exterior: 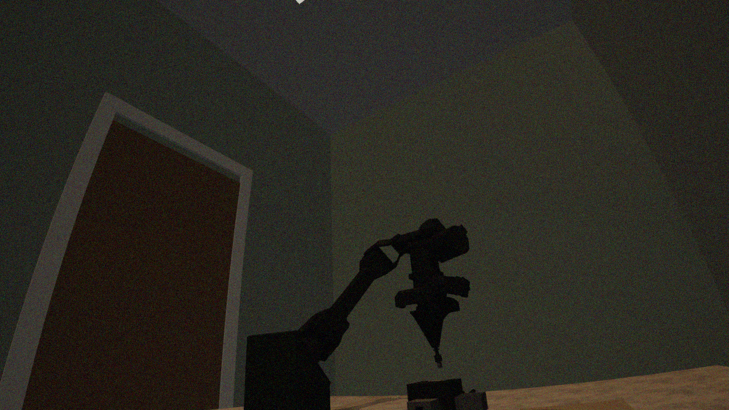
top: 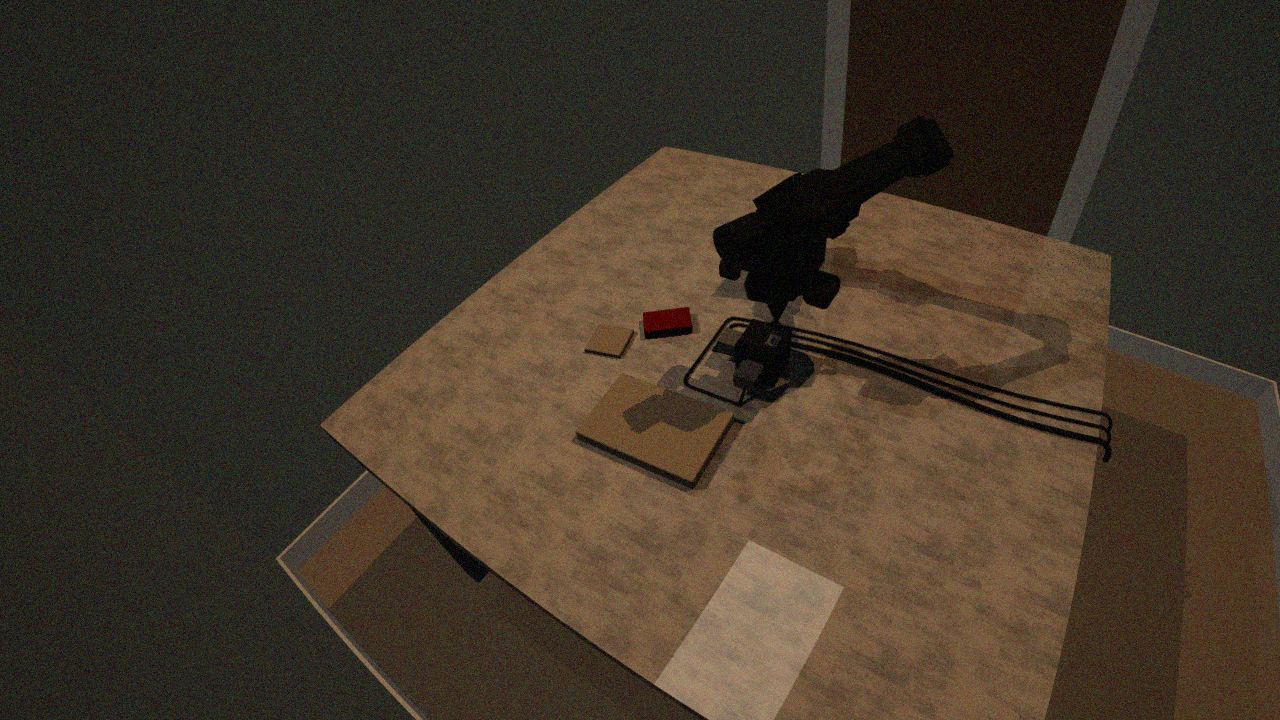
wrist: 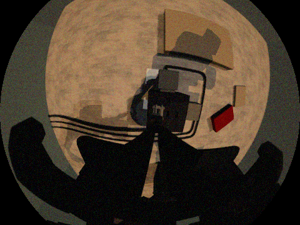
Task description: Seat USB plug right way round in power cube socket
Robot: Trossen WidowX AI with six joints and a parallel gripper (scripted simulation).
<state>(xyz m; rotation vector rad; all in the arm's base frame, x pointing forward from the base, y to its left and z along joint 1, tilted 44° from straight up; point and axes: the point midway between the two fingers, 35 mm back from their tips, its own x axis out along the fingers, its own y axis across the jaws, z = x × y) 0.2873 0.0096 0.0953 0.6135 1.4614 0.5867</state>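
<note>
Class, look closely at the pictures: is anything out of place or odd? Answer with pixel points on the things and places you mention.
Yes: the USB plug (exterior: 438, 357) is out of its socket, hanging above the power cube (top: 763, 343) (exterior: 434, 389) (wrist: 178, 120) in the gripper (exterior: 436, 348) (wrist: 156, 129). Nothing looks spilled; which way round the plug faces is unclear.

Darkness obscures which way round the USB plug (exterior: 438, 358) faces.

The six-joint arm (top: 805, 201) (exterior: 351, 290) reaches forward, its wrist bent downward. The parallel-jaw gripper (top: 776, 319) (exterior: 437, 348) (wrist: 156, 129) points down, fingers nearly together, gripping.
</note>
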